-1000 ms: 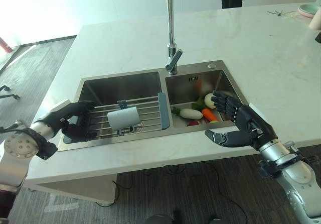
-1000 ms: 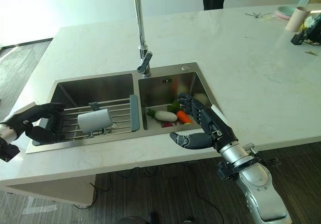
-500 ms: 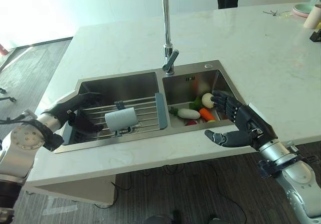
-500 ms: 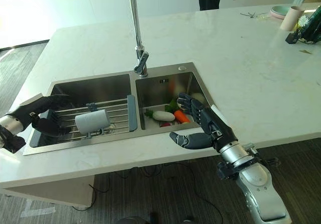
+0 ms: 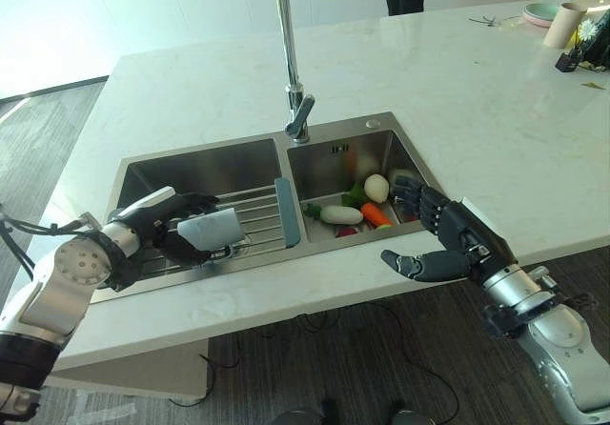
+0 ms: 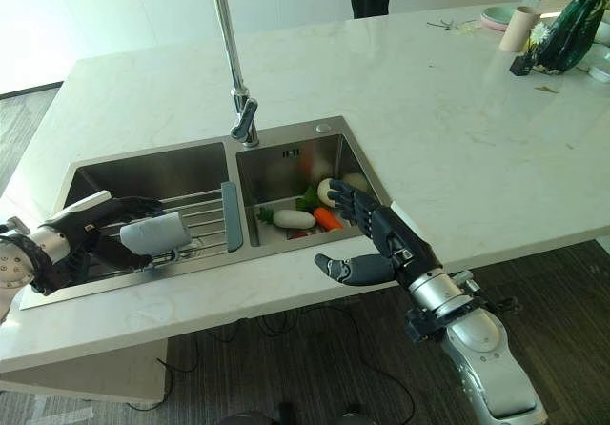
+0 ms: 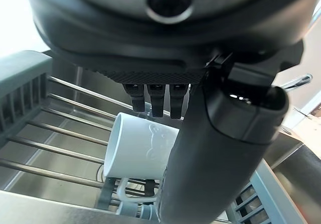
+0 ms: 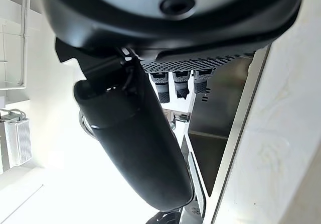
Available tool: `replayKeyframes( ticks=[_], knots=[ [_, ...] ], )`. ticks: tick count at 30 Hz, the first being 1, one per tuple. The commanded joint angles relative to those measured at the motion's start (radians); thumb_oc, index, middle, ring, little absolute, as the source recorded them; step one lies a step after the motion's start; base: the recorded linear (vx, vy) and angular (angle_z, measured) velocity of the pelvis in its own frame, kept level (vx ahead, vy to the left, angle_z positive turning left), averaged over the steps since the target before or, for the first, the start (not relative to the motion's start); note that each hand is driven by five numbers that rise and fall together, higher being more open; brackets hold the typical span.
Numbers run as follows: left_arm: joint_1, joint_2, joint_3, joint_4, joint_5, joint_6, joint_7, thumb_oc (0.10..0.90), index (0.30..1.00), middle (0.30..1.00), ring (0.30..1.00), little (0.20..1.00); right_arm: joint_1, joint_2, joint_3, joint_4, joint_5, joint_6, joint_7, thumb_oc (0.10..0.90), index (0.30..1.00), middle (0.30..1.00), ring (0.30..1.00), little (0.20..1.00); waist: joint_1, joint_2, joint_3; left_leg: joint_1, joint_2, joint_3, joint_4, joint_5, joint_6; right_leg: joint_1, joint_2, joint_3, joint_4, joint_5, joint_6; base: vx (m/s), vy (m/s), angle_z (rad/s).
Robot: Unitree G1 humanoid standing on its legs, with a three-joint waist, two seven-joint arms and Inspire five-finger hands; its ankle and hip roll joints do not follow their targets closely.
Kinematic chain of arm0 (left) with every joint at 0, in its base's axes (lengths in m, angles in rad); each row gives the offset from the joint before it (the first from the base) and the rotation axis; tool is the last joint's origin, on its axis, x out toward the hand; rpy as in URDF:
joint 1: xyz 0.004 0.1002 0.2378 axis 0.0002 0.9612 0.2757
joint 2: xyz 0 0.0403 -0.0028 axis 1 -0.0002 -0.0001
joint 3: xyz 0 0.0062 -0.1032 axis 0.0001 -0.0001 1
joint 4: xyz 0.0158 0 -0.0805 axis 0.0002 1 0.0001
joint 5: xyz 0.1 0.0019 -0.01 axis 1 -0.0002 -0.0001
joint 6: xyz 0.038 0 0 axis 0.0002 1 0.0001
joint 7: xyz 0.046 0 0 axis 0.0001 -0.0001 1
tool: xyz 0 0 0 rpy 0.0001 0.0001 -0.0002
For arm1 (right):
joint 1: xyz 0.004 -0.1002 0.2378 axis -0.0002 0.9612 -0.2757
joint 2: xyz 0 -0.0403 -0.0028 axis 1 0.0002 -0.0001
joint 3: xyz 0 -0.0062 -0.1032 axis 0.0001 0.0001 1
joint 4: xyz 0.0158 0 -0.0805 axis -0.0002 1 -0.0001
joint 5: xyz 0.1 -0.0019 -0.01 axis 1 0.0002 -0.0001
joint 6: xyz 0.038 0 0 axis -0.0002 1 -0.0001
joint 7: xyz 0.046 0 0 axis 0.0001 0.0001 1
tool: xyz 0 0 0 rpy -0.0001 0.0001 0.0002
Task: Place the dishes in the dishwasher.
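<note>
Reaching across the wire drying rack (image 5: 250,217) that spans the left sink basin (image 5: 205,168), the left hand (image 5: 170,227), still open, is moving in around a white mug (image 5: 212,228) that lies on its side on the rack bars, handle toward the near edge. In the left wrist view the fingers (image 7: 155,99) sit over the far side of the mug body and the thumb (image 7: 200,174) crosses its near side; the hand is still spread open about the mug, and firm contact cannot be confirmed. To complete the grasp, seat fingers and thumb on opposite walls of the body, clear of the handle, and press evenly, since the glazed cylinder will likely roll or slip. Lift straight up before moving sideways so that the handle does not catch on the bars or the grey end piece (image 5: 286,212). The right hand (image 5: 440,242) hovers above the near rim of the right basin with fingers spread and relaxed, holding nothing; vegetables (image 5: 355,209) lie in that basin. No dishwasher can be made out.
</note>
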Motion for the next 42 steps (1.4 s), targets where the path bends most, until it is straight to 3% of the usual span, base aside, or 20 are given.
replayKeyframes(
  ticks=[1, 25, 42],
  knots=[
    [-0.175, 0.02, 0.072, 0.03, 0.023, -0.021, 0.02, 0.8, 0.9, 0.9, 0.9, 0.9, -0.152, -0.043, -0.014, -0.028, 0.022, -0.123, -0.017, 0.8, 0.9, 0.9, 0.9, 0.9, -0.009, 0.021, -0.065, 0.054, 0.1, 0.068, 0.008, -0.125, -0.105, -0.01, 0.019, -0.003, 0.084, -0.154, 0.054, 0.0, 0.0, 0.0],
    [-0.252, 0.012, 0.0, 0.211, 0.066, -0.053, 0.033, 0.8, 0.9, 0.9, 0.9, 0.9, -0.162, -0.083, -0.021, -0.024, 0.032, -0.121, -0.001, 0.8, 0.9, 0.9, 0.9, 0.9, -0.031, 0.024, -0.063, 0.059, 0.102, 0.079, 0.008, -0.125, -0.107, -0.008, 0.027, 0.008, 0.084, -0.159, 0.051, 0.01, 0.001, -0.01],
    [-0.24, -0.02, -0.024, 0.24, 0.096, -0.051, 0.01, 0.8, 0.9, 0.9, 0.9, 0.9, -0.153, -0.086, -0.022, -0.026, 0.026, -0.122, 0.003, 0.8, 0.9, 0.9, 0.9, 0.9, -0.04, 0.022, -0.058, 0.059, 0.101, 0.078, 0.008, -0.126, -0.105, -0.009, 0.033, 0.02, 0.084, -0.161, 0.047, 0.0, 0.0, 0.0]
  ],
)
